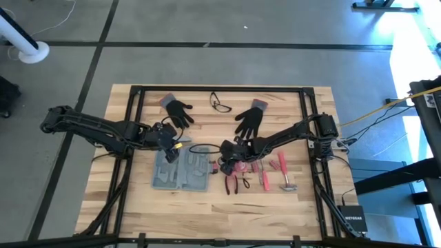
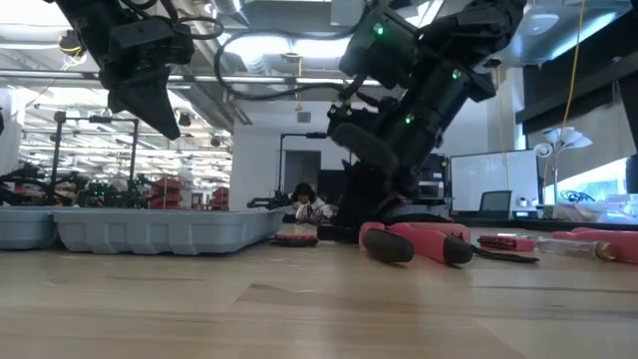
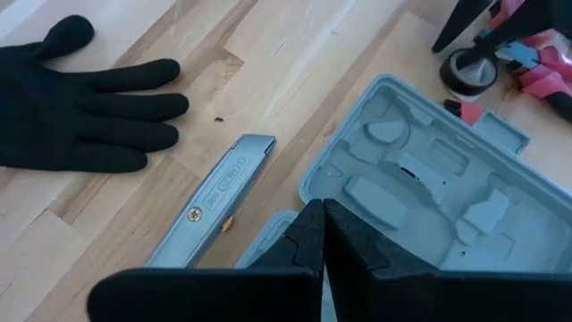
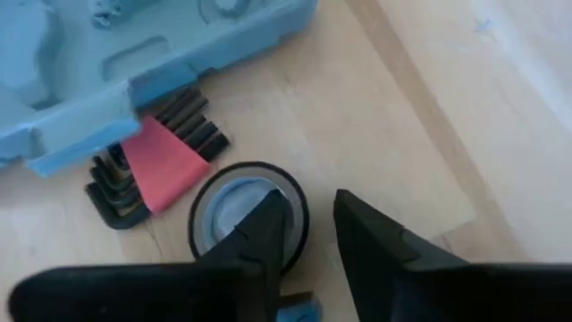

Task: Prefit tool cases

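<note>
Blue-grey case (image 1: 182,172): lies open mid-worktop, ready for tools.
Right hand (image 4: 308,234): half open around the round tape (image 4: 248,219).
Left hand (image 3: 322,241): shut, empty, above the case.

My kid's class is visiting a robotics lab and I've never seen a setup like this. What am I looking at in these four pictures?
This is a robot with two dark arms working at a wooden table. One picture looks straight down from above, one looks level across the tabletop, and two come from cameras on the arms' wrists.

On the table lies an open blue-grey tool case with moulded recesses. Beside it are two black gloves, a pair of glasses, a grey utility knife, pink-handled pliers, a hammer, a set of hex keys and a roll of black tape.

The left gripper hangs shut over the case's edge, holding nothing. The right gripper is low over the roll of tape, one finger on either side of its rim, not visibly gripping it yet.
</note>
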Controlling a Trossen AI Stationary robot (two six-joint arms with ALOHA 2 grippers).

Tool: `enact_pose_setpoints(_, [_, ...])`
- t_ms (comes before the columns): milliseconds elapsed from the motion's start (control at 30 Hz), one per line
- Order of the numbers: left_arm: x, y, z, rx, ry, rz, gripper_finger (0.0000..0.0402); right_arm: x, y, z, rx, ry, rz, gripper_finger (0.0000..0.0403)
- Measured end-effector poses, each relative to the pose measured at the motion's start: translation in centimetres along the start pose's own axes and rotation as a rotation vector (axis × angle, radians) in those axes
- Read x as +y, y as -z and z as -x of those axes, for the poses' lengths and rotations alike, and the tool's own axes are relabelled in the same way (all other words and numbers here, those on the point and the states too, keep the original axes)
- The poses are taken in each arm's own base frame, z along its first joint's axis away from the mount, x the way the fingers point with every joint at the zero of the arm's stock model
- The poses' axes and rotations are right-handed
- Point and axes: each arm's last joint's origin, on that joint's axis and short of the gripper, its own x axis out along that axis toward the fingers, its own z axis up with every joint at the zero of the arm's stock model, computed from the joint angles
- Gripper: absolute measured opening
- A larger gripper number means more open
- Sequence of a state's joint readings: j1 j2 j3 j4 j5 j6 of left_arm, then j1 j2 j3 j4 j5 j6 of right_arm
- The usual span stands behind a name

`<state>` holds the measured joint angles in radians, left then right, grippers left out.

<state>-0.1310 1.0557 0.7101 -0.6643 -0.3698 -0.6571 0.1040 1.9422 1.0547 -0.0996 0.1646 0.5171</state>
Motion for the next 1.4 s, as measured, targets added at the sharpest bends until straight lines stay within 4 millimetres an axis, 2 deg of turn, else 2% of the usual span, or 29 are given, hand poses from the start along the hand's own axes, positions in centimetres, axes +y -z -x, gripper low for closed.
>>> enact_pose_setpoints(100, [0.0,0.0,0.0,-0.001,0.001,-0.001,0.0000,0.0,0.0,-0.2,0.012,-0.019,-0.053,0.0120])
enact_pose_setpoints(167, [0.0,0.0,0.0,-0.001,0.001,-0.001,0.0000,-0.2,-0.1,-0.2,0.007,-0.012,-0.102,0.0114])
enact_pose_setpoints(233, [0.0,0.0,0.0,-0.001,0.001,-0.001,0.0000,-0.2,-0.2,0.0,-0.013,0.004,-0.156,0.0084])
enact_pose_setpoints(333, [0.0,0.0,0.0,-0.002,0.001,-0.001,0.0000,-0.3,-1.1,1.1,-0.046,-0.016,-0.176,0.0018])
enact_pose_setpoints(500, [-0.1,-0.1,0.0,-0.011,0.008,-0.046,0.0000,-0.8,-3.0,3.3,-0.096,-0.024,-0.216,0.0007])
enact_pose_setpoints(567, [-0.2,-0.3,0.0,-0.028,0.018,-0.121,0.0000,-0.9,-4.0,3.8,-0.120,-0.133,-0.285,0.0005])
enact_pose_setpoints(667, [-0.3,-0.6,0.0,-0.052,0.028,-0.200,0.0000,-1.2,-5.6,3.9,-0.121,-0.415,-0.352,0.0003])
enact_pose_setpoints(833, [-0.3,-0.7,0.0,-0.062,0.031,-0.187,0.0000,-1.0,-6.6,2.2,-0.002,-0.878,-0.423,0.0002])
enact_pose_setpoints(900, [-0.3,-0.6,0.0,-0.059,0.032,-0.166,0.0000,-0.6,-6.8,1.6,0.017,-0.957,-0.496,0.0005])
enact_pose_setpoints(967, [-0.3,-0.6,0.0,-0.058,0.034,-0.156,0.0000,-0.4,-6.5,0.5,0.016,-0.951,-0.596,0.0016])
enact_pose_setpoints(1067, [-0.4,-0.6,0.0,-0.056,0.037,-0.150,0.0000,0.3,-6.6,-0.8,0.014,-0.962,-0.652,0.0052])
enact_pose_setpoints(1233, [-0.5,-0.4,0.1,-0.048,0.052,-0.142,0.0000,1.7,-7.6,-1.4,0.040,-0.967,-0.642,0.0149])
enact_pose_setpoints(1300, [-0.6,-0.4,0.1,-0.046,0.056,-0.144,0.0000,1.6,-7.9,-1.7,0.032,-0.917,-0.612,0.0189])
enact_pose_setpoints(1400, [-0.7,-0.3,0.1,-0.045,0.060,-0.148,0.0000,0.7,-9.3,-1.5,-0.049,-0.883,-0.508,0.0236])
